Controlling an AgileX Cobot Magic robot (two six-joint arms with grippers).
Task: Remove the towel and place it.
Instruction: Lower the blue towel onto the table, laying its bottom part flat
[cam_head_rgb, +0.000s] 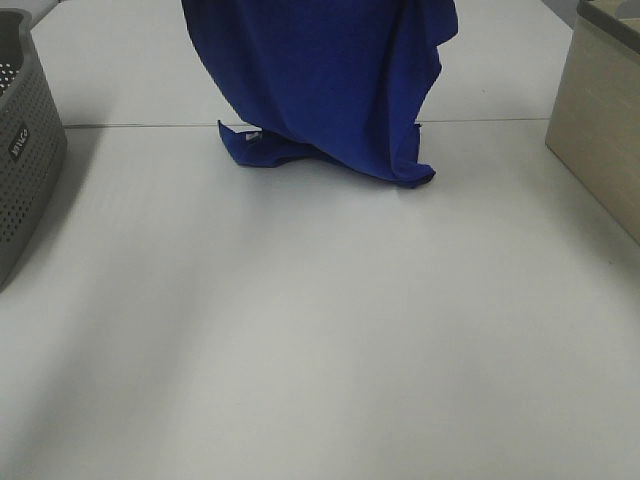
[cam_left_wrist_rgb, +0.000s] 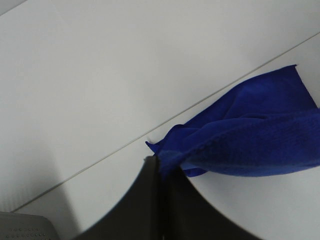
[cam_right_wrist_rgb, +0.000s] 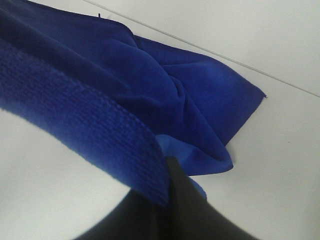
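The royal-blue towel (cam_head_rgb: 325, 80) hangs from above the top of the exterior high view, and its lower folds rest on the white table (cam_head_rgb: 320, 330) near the seam. A small white tag (cam_head_rgb: 252, 136) shows at its lower left corner. Neither gripper appears in that view. In the left wrist view my left gripper (cam_left_wrist_rgb: 160, 162) is shut on a corner of the towel (cam_left_wrist_rgb: 250, 140). The right wrist view shows my right gripper (cam_right_wrist_rgb: 170, 167) shut on the towel's edge (cam_right_wrist_rgb: 90, 125), with the rest of the cloth draped down to the table.
A grey perforated basket (cam_head_rgb: 25, 160) stands at the left edge of the table. A beige box (cam_head_rgb: 600, 130) stands at the right edge. A seam line (cam_head_rgb: 130, 125) crosses the table behind the towel's foot.
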